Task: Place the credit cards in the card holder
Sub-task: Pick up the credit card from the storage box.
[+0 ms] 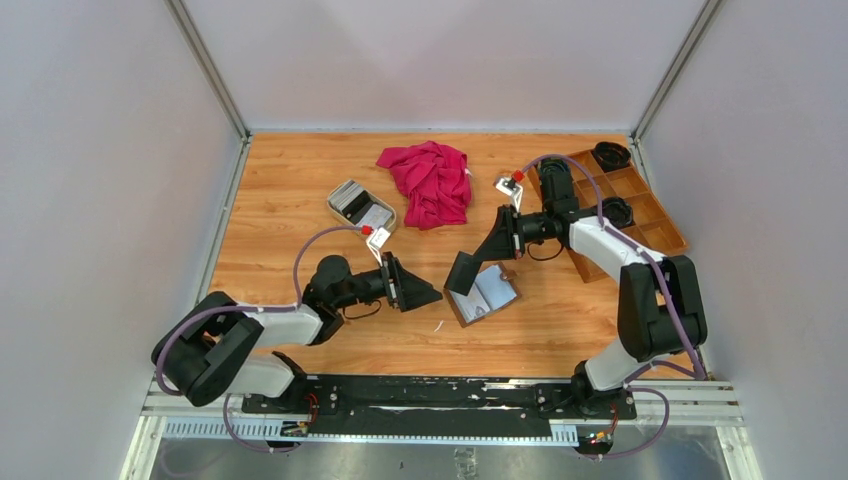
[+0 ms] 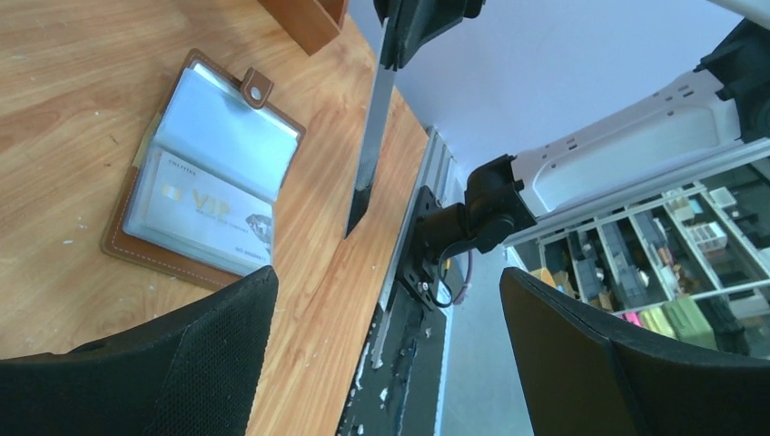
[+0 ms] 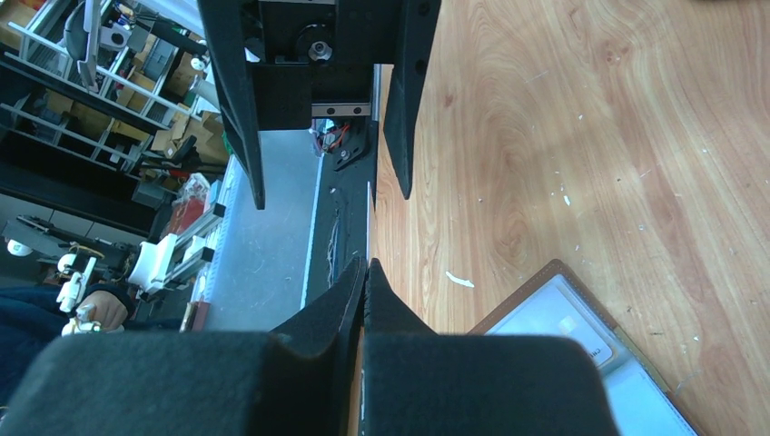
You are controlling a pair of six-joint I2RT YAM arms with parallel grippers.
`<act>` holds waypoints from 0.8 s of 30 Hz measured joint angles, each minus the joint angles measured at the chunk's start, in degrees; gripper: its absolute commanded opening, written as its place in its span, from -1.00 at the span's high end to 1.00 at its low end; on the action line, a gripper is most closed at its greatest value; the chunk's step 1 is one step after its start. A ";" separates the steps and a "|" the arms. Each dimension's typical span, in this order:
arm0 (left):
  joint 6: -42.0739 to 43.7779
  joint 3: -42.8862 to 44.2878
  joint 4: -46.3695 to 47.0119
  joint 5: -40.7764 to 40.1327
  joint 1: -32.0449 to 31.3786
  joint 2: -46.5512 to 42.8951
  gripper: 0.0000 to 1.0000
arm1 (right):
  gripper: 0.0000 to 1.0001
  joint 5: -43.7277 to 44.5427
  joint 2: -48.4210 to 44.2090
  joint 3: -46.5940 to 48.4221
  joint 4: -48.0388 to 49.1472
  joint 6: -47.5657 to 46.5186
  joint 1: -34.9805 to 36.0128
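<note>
- While one dark card (image 1: 462, 273) is hanging pinched between the closed fingers of the right gripper (image 1: 478, 258), one pale VIP card (image 2: 204, 213) is sitting behind clear plastic inside the card holder (image 1: 490, 292). More credit cards (image 1: 358, 203) are lying in the beige dish (image 1: 332, 207), and their number cannot be told.
- The dark card is tilting steeply, its long axis running down from the fingertips towards the near-left end of the holder. Whether it is touching the holder cannot be told.
- The single card holder is lying open and flat near the middle of the wooden table (image 1: 290, 230). Its long axis is running from near-left to far-right, with the snap tab (image 2: 256, 88) at the far-right end.
- The VIP card is lying with its long side across that axis, in the half away from the tab.
- The left gripper (image 1: 432, 297) is hovering just left of the holder, its fingers spread wide and holding nothing.
- One red cloth (image 1: 430, 182) is lying bunched on the far side of the holder, beside the dish.
- One wooden compartment tray (image 1: 625, 182) is sitting at the right edge of the table, with two black round items (image 1: 610, 155) showing on it.
</note>
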 measured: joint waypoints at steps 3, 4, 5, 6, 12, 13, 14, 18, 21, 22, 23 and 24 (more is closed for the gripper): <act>2.32 1.68 -2.71 0.70 -0.35 -0.50 -0.76 | 1.00 0.37 0.28 0.17 -0.87 -0.81 -0.02; 3.41 2.56 -3.74 1.14 -0.42 -0.52 -0.73 | 1.00 0.39 0.37 0.20 -1.25 -1.11 -0.04; 4.26 3.34 -4.72 1.44 -0.46 -0.52 -0.72 | 1.00 0.42 0.39 0.22 -1.49 -1.29 -0.04; 5.07 4.09 -5.62 1.62 -0.50 -0.46 -0.70 | 1.00 0.42 0.42 0.22 -1.73 -1.46 -0.04; 11.08 10.54 -11.47 3.69 -0.66 3.58 -0.31 | 1.00 0.39 0.79 0.35 -2.84 -2.03 -0.04; 11.45 11.43 -11.96 4.17 -0.68 4.70 -0.21 | 1.00 0.39 0.79 0.35 -2.93 -2.10 -0.04; 11.96 12.41 -12.41 4.81 -0.68 6.03 -0.10 | 1.00 0.39 0.79 0.37 -2.99 -2.19 -0.04; 12.81 14.86 -13.90 7.08 -0.72 9.60 0.26 | 1.00 0.39 0.79 0.63 -3.13 -2.56 -0.04; 13.03 15.50 -14.53 8.61 -0.85 10.32 0.47 | 1.00 0.39 0.79 0.94 -3.28 -2.82 -0.04; 13.00 15.72 -14.64 9.09 -1.03 10.49 0.54 | 1.00 0.39 0.79 0.98 -3.28 -2.89 -0.04; 12.87 15.93 -14.69 9.44 -1.18 10.67 0.66 | 1.00 0.42 0.81 1.01 -3.32 -2.91 -0.04; 12.94 16.17 -14.67 9.84 -1.42 10.95 0.82 | 1.00 0.39 0.81 1.01 -3.39 -2.93 -0.04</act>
